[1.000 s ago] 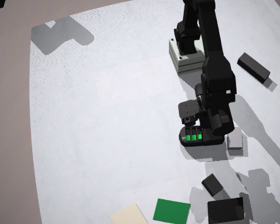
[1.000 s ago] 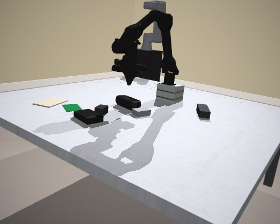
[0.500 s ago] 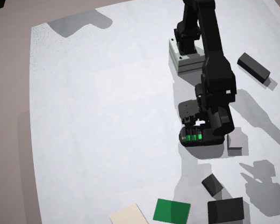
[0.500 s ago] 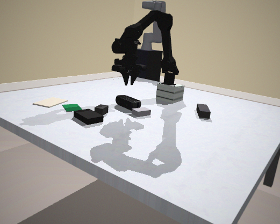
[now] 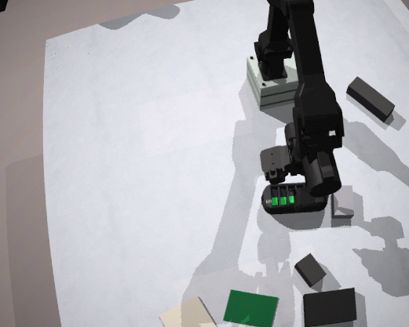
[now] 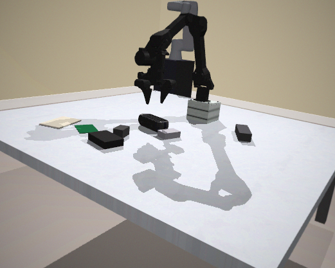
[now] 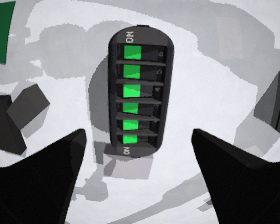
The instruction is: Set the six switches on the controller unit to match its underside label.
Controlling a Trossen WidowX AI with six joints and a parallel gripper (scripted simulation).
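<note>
The top and exterior views look down at the white rectangular table from above and obliquely; the wrist view faces it closely.

A workshop or lab bench area is suggested: a pale table is seen below the open fingers, a switch unit is set below and between them, and plain beige walls are seen behind them
</note>
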